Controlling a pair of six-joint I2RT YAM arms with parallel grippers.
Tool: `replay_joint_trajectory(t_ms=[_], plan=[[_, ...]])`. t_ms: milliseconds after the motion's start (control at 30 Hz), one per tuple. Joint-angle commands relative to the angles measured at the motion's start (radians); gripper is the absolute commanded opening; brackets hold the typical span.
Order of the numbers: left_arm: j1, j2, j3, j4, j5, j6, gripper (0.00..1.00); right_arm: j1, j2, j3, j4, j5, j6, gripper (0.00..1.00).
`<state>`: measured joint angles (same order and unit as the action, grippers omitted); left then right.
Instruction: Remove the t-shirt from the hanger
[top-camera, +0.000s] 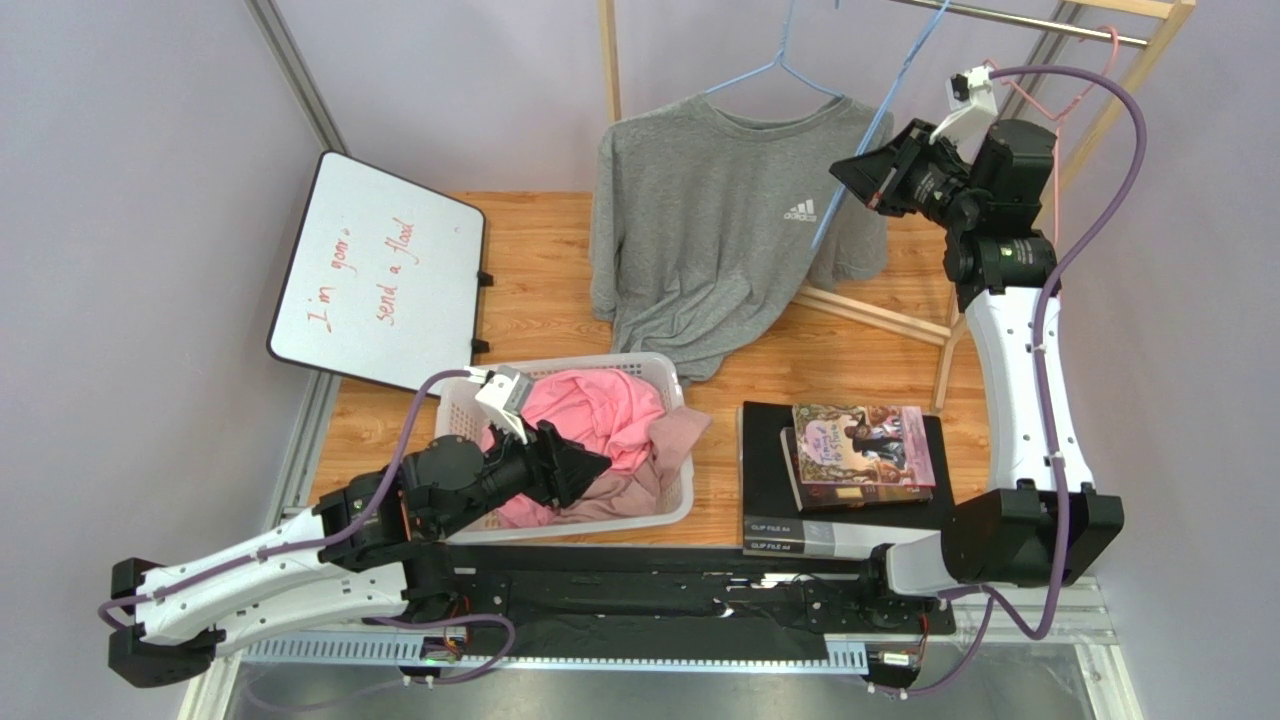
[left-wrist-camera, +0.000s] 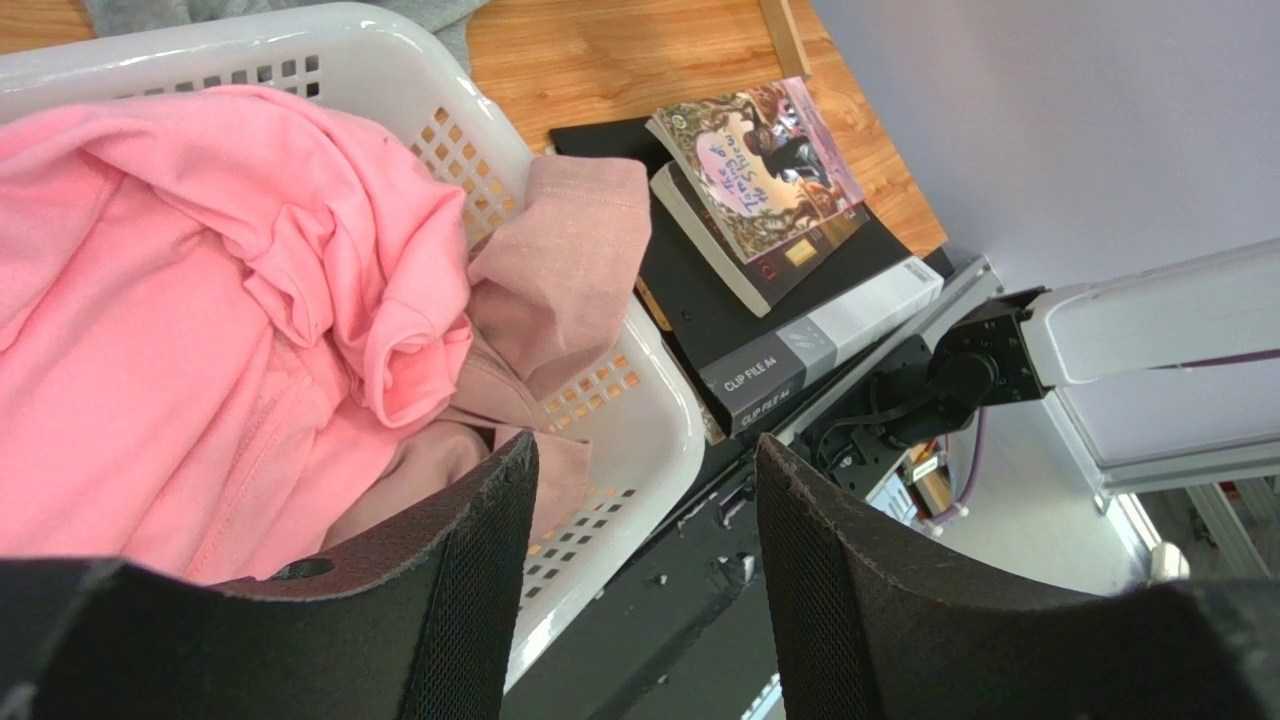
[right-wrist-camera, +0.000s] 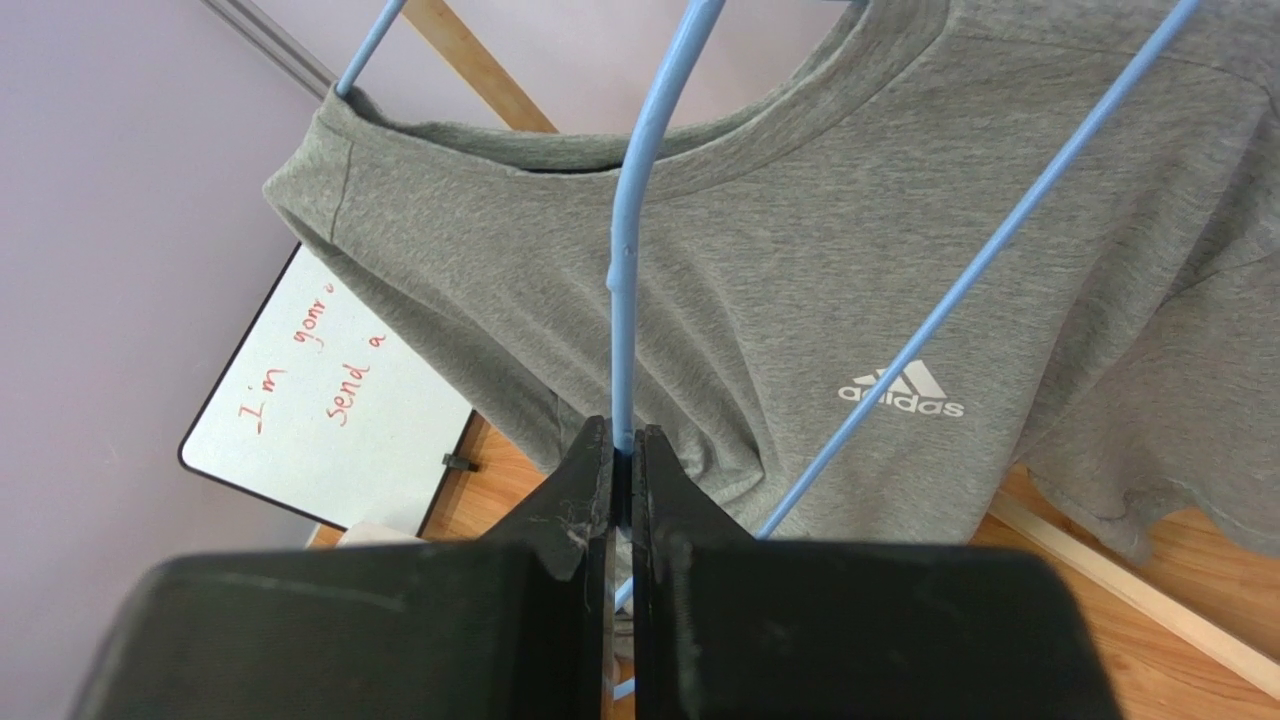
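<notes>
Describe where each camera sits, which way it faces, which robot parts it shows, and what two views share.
Top external: above and behind the bases, looking down; left arm and right arm show.
Left wrist: on the left arm, looking into the white plastic basket of pink clothes; the open left pincer shows.
Right wrist: on the right arm, facing the grey cotton t-shirt; the right pincer, shut on the blue wire hanger, shows.
Shared: top and right wrist show the red-lettered whiteboard.

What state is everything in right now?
grey t-shirt: hanging, not yet removed.
blue hanger: clamped in the right pincer.
right pincer: shut on the blue hanger.
laundry basket: full of pink clothes.
left pincer: open, above the laundry basket.
books: closed, stacked.
whiteboard: written on.
</notes>
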<state>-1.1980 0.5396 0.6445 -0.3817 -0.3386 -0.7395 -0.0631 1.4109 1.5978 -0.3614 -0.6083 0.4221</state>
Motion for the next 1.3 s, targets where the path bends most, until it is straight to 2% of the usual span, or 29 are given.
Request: replay_joint_trajectory(t_ms=[0,467,967,1000,1033,1100,1133,1200,1233,1267], plan=[[-0.002,-0.015,0.029,0.000,0.001,-0.005,0.61,-0.017,0.029,0.059,0.021,0.015,0.030,0.00],[-0.002,-0.018,0.027,-0.005,-0.002,-0.006,0.61,-0.055,0.068,0.082,-0.025,0.033,0.113,0.00],[-0.002,-0.032,0.012,-0.002,0.004,-0.017,0.61,-0.057,0.028,-0.006,-0.037,0.044,0.167,0.02],[-0.002,-0.032,0.014,-0.002,0.006,-0.017,0.61,-0.057,0.023,-0.007,-0.045,0.044,0.167,0.06],[-0.002,-0.032,0.011,0.000,0.007,-0.020,0.61,-0.055,0.020,-0.010,-0.053,0.048,0.167,0.19],[-0.002,-0.033,0.009,0.000,0.009,-0.020,0.61,-0.055,0.005,-0.009,-0.083,0.071,0.152,0.36],[-0.002,-0.036,0.007,0.000,0.010,-0.021,0.61,-0.049,-0.001,0.007,-0.108,0.096,0.138,0.49],[-0.002,-0.041,0.006,0.001,0.012,-0.023,0.61,-0.037,-0.024,0.030,-0.197,0.189,0.072,0.59],[-0.002,-0.043,0.003,0.001,0.012,-0.023,0.61,-0.023,-0.032,0.049,-0.230,0.215,0.052,0.77],[-0.002,-0.041,0.003,0.001,0.012,-0.023,0.61,-0.014,-0.042,0.059,-0.291,0.246,0.011,0.79]])
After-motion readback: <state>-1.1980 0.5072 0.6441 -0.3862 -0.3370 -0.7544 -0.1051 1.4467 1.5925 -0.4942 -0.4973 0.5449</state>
